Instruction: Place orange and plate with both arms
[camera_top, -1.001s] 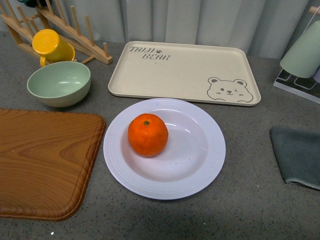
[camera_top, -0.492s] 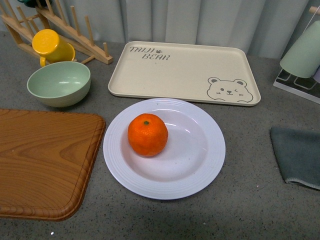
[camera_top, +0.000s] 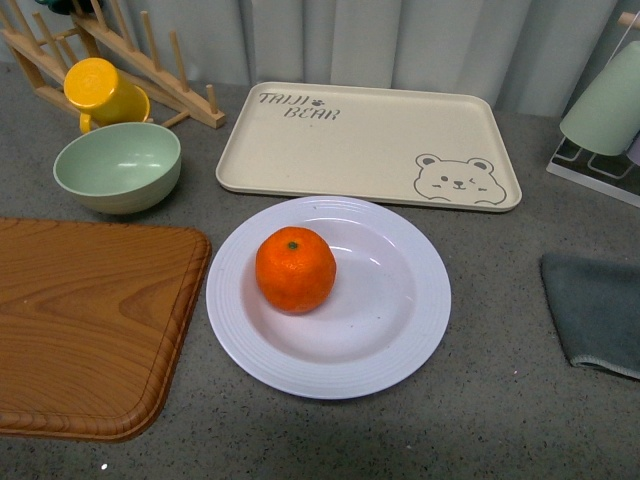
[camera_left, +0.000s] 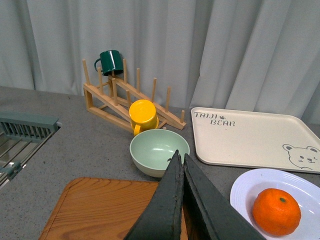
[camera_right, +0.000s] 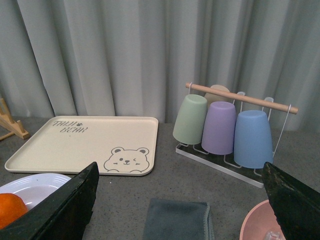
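I see the orange resting inside the white plate, a little left of the plate's middle, with its green stem spot facing up. The beige bear tray lies just behind the plate, close to its rim but not touching. The wooden cutting board sits just left of the plate. A pale green bowl stands behind and left of the plate, and a grey cloth lies well to its right. Neither arm shows on my front camera. On the left wrist camera, the left gripper has its fingers pressed together with nothing between them. On the right wrist camera, the right gripper is spread wide and empty, with the plate's edge showing by one finger.
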